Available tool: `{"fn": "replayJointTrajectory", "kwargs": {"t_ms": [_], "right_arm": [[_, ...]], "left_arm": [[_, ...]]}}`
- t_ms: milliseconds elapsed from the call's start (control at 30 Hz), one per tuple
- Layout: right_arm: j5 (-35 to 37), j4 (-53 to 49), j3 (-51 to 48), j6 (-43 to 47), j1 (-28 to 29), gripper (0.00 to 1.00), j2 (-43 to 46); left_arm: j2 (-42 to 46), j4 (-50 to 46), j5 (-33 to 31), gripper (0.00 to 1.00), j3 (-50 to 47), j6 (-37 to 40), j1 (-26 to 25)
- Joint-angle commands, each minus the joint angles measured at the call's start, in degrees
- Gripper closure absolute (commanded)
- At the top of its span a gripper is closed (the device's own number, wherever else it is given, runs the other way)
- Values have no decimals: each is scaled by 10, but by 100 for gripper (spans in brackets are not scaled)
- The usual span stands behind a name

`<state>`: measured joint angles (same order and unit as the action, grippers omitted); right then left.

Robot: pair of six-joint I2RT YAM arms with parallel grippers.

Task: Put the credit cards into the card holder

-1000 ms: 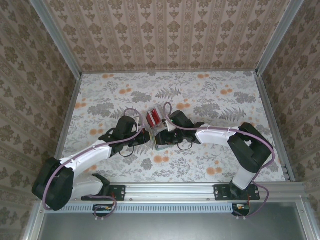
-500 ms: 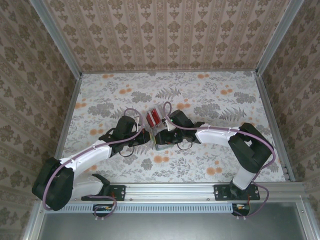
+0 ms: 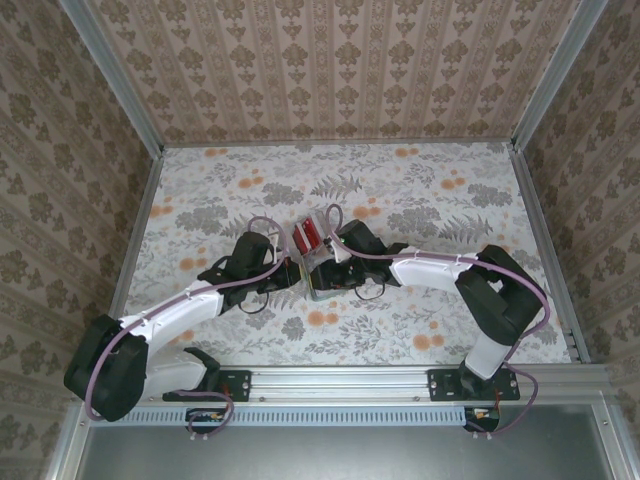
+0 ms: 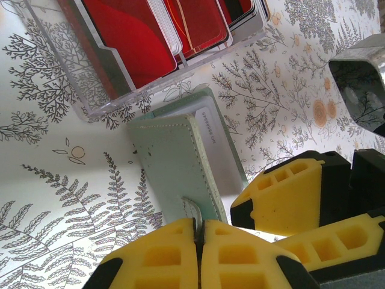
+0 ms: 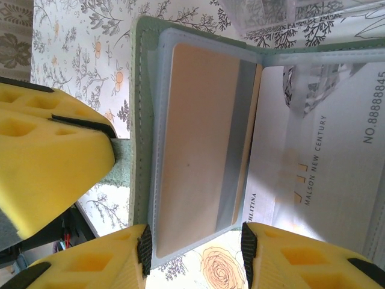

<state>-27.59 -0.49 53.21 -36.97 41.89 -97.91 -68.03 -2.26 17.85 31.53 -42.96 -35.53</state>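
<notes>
The grey-green folding card holder [image 5: 139, 120] is held part open at the centre of the floral surface [image 3: 430, 200], just below a clear plastic box [image 4: 90, 84] of upright red cards [image 4: 132, 36]. In the right wrist view its long axis runs top to bottom, and a tan-orange card [image 5: 198, 150] sits lengthwise in a clear sleeve. The left hand [image 4: 197, 238] is clamped tight on the cover's edge. The right hand [image 5: 194, 256] stands half open at lower frame, a pad at each long edge of the card. Whether they squeeze it, I cannot tell.

clear tray [image 4: 84, 84] behind card holder [image 4: 174, 162], left arm [image 3: 190, 310] and right arm [image 3: 430, 268] flanking, open tabletop [image 3: 450, 200] beyond
</notes>
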Motion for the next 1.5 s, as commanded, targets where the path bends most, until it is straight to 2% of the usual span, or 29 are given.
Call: {"fn": "replayJointTrajectory", "kwargs": {"t_ms": [0,500,967,1067,1200,1267,1367,1467], "right_arm": [[10,-19,13,13,2,55,-10],[46,-34,-9,22,-25,55,2],[60,-52,-30,35,-64,55,15],[62,-68,-14,43,-64,55,19],[62,-82,6,54,-71,54,29],[65,-89,17,60,-80,54,36],[66,-101,46,72,-91,54,38],[70,-122,88,89,-100,54,32]], "left_arm": [[-1,3,10,100,4,-6,3],[10,2,4,100,-20,-8,9],[62,-19,-13,100,-96,5,68],[61,-22,-15,90,-107,12,80],[64,-39,-21,63,-112,21,90],[70,-53,-26,55,-109,26,104],[81,-72,-31,47,-100,33,112],[90,-110,-44,45,-82,46,121]]}}
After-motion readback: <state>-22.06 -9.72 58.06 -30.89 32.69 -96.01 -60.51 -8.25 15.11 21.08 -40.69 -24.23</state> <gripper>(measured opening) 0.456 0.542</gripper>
